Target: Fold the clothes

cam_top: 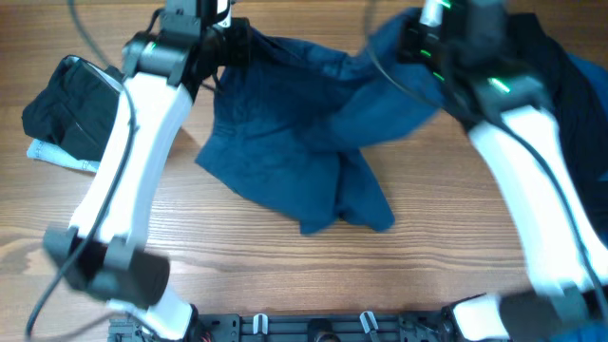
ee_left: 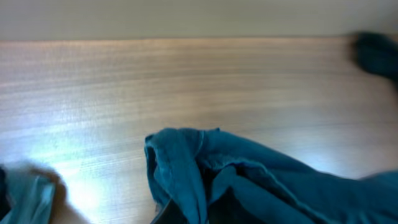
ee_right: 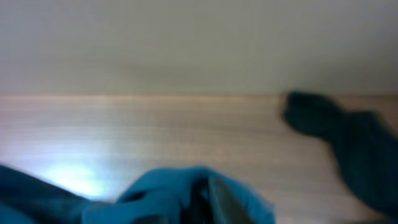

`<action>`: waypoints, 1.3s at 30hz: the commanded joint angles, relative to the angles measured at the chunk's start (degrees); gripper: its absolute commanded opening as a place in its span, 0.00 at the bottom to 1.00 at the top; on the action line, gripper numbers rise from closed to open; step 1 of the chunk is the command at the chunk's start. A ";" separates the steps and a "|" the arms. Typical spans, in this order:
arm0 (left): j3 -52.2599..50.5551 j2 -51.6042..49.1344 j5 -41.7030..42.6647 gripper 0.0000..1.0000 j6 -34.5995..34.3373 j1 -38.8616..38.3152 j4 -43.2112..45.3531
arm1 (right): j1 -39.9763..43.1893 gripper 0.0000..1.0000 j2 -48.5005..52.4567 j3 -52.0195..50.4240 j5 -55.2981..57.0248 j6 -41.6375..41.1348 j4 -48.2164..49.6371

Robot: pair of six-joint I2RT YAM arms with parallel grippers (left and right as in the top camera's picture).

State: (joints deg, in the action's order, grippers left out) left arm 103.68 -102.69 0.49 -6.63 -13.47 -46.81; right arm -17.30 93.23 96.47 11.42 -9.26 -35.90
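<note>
Teal shorts point(cam_top: 285, 161) are held up over mid-desk point(cam_top: 285, 275), legs pointing at the near edge. Left hand point(cam_top: 231, 40) and right hand point(cam_top: 410, 43) are each pinching a top corner by the far edge.

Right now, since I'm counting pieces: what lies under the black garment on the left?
A pale-denim piece pokes out from under the black garment along its near edge. How far it runs beneath, and whether anything else lies there, is covered.
</note>
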 commanded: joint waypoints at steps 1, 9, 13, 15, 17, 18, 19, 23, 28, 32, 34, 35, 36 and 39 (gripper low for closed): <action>0.31 -6.82 -0.57 0.73 0.37 4.22 4.50 | 1.22 0.89 10.27 0.24 -0.76 1.60 10.43; 0.52 -1.66 3.04 1.00 -1.33 9.53 -11.72 | 9.86 1.00 7.39 0.24 -9.25 -2.86 -5.70; 0.46 -1.33 5.73 1.00 -1.31 9.46 -19.26 | 13.25 0.99 7.65 0.15 -13.94 -2.69 -16.59; 0.46 -1.33 5.73 0.99 -1.33 9.49 -25.11 | 13.53 0.99 8.31 -0.57 -17.38 0.22 -22.25; 0.46 -1.33 5.73 0.97 -1.33 9.49 -29.20 | 13.51 0.99 8.57 -1.81 -18.05 1.75 -26.53; 0.42 -1.33 5.81 0.95 -1.33 9.46 -30.71 | 13.51 0.99 8.57 -2.51 -18.21 1.81 -27.58; 0.26 -1.33 6.47 0.90 -1.33 9.49 -32.52 | 13.51 0.97 8.57 -4.57 -20.24 2.38 -29.53; -0.70 -1.33 8.76 0.82 -1.36 9.46 -36.35 | 12.96 0.88 8.55 -12.41 -30.45 5.49 -30.51; -1.49 -1.33 9.09 0.79 -1.53 9.46 -38.16 | 9.53 0.83 8.15 -23.91 -31.06 5.88 -29.92; -1.49 -1.33 9.07 0.83 -1.49 9.49 -37.44 | 2.62 0.84 6.97 -31.19 -30.75 2.99 -26.08; -1.49 -1.33 9.07 0.84 -1.49 9.49 -37.27 | -0.76 0.82 6.93 -33.75 -28.24 -0.63 -22.14; -1.49 -1.33 9.07 0.86 -1.40 9.49 -37.22 | -3.10 0.73 6.93 -35.52 -21.94 -5.25 -19.54; -1.49 -1.33 8.85 0.87 -1.27 9.49 -37.20 | -3.96 0.51 6.93 -36.04 -19.39 -6.40 -18.80; -1.49 -1.33 8.39 0.90 -1.07 9.53 -37.20 | -4.31 0.17 6.32 -35.71 -16.94 -6.36 -18.97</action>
State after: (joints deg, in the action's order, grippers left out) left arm 102.59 -104.57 8.86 -7.81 -3.90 -84.01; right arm -21.15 101.34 61.19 -12.27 -11.73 -54.98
